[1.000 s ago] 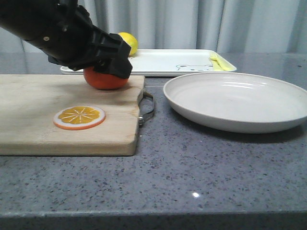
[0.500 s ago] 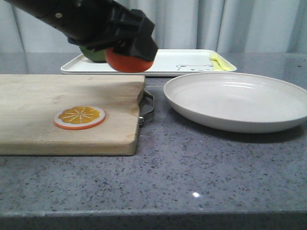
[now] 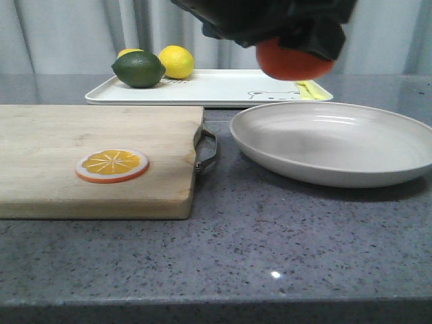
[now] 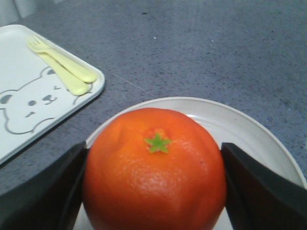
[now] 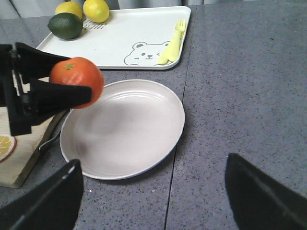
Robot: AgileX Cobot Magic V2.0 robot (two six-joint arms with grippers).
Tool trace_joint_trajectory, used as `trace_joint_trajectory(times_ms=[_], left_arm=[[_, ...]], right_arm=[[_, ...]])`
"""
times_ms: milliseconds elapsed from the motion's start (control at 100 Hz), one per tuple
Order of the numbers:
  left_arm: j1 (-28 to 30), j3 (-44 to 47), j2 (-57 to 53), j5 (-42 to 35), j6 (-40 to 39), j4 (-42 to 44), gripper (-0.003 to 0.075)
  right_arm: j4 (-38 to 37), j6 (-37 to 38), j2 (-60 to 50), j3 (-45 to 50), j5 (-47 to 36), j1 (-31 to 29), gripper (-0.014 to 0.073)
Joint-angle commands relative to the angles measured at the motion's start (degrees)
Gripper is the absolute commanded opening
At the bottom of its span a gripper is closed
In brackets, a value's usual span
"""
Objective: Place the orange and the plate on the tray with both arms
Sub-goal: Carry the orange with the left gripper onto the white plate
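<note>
Since the earlier front-view frames the left gripper (image 3: 294,50) has carried the orange (image 3: 292,61) off the wooden cutting board (image 3: 94,158), across the tray's front edge, and rightward to a spot above the plate (image 3: 334,142). With the arm gone from that side, a green lime (image 3: 138,69) and two lemons (image 3: 175,61) show on the tray's far-left corner.

At this moment the orange hangs in the air, clamped between the left gripper's dark fingers (image 4: 45,191), which press on its two sides; its green star-shaped calyx (image 4: 158,143) faces the left wrist camera. In the right wrist view the fruit sits over the plate's rim at about 10 o'clock, clear of the plate's surface.

In the front view the plate rests on the grey speckled countertop (image 3: 270,250), at 3 o'clock from the cutting board and just beside its metal handle (image 3: 207,154). At about 10 o'clock from the plate lies the white tray (image 3: 223,88), apart from it, with its bear drawing (image 5: 145,52) and a pale yellow fork and spoon (image 5: 172,43) on it. An orange slice disc (image 3: 112,165) lies flat on the cutting board.

The right gripper (image 5: 153,201) hovers well away from the plate with its fingers (image 5: 261,196) spread wide, holding nothing.
</note>
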Motion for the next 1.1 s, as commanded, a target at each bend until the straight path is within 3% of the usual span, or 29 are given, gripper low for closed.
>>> trace_joint_trajectory(times_ms=[0, 630, 910, 1090], left_arm=[[-1.9, -4.0, 0.7, -1.4, 0.0, -0.6, 0.0243], [-2.5, -6.3, 7.7, -1.0, 0.0, -2.0, 0.0247], [-2.5, -6.2, 7.8, -0.4, 0.0, -2.0, 0.0424], [-2.5, -6.1, 7.8, -0.3, 0.0, -2.0, 0.0435]], right_arm=[[-0.2, -0.4, 1.0, -1.7, -4.0, -0.4, 0.0603], [-0.3, -0.4, 1.0, -1.7, -4.0, -0.4, 0.0603], [-0.3, -0.4, 1.0, -1.7, -4.0, -0.4, 0.0603], [-0.3, -0.4, 1.0, -1.7, -4.0, -0.4, 0.0603]])
